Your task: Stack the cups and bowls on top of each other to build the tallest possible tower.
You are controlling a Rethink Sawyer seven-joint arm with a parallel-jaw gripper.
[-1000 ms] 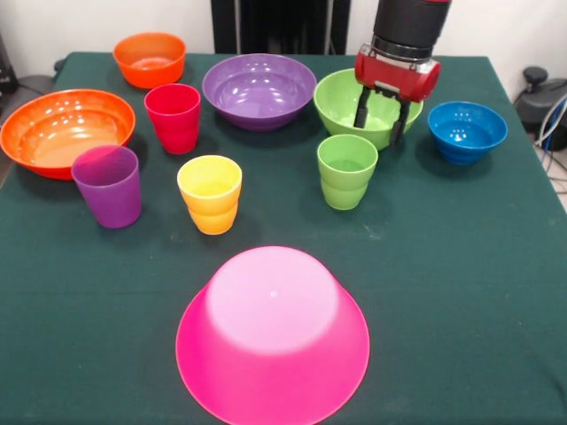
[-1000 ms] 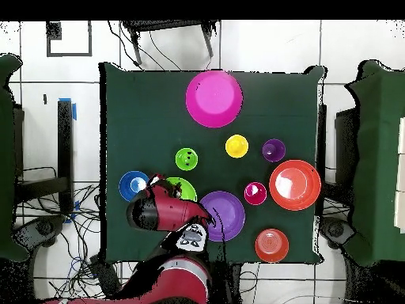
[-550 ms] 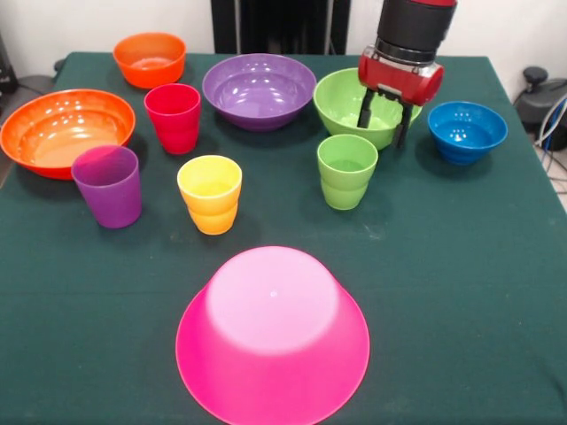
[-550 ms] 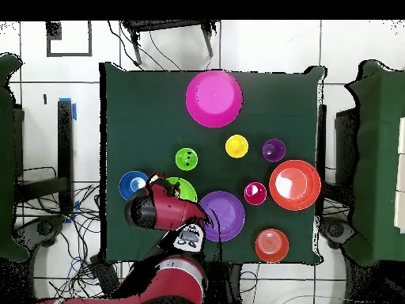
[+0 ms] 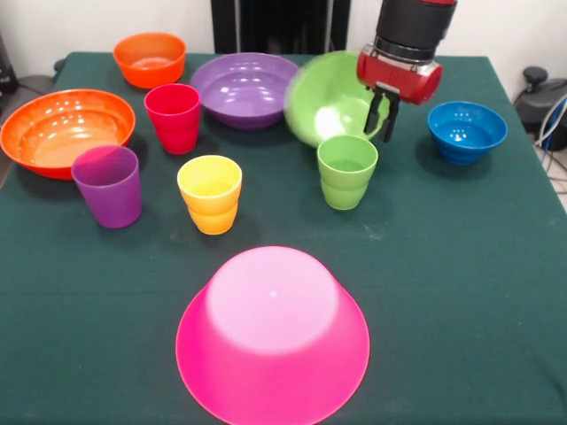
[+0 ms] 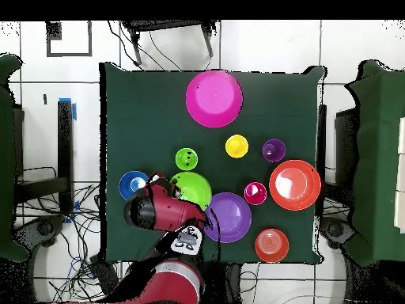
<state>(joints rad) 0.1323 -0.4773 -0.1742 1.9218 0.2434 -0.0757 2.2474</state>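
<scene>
Hardly begun — only the upside-down pink bowl point(image 5: 273, 332) waiting near as a base with nothing on it, the green bowl point(image 5: 330, 99) tipped up at the far right, pinched at its rim by the gripper point(image 5: 381, 113) — all other cups and bowls loose.

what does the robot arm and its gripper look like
The arm is a thick black cylinder ending in a glossy red wrist block. The gripper below it has short, thin black fingers. From overhead the arm shows rounded red casings with black joints.
</scene>
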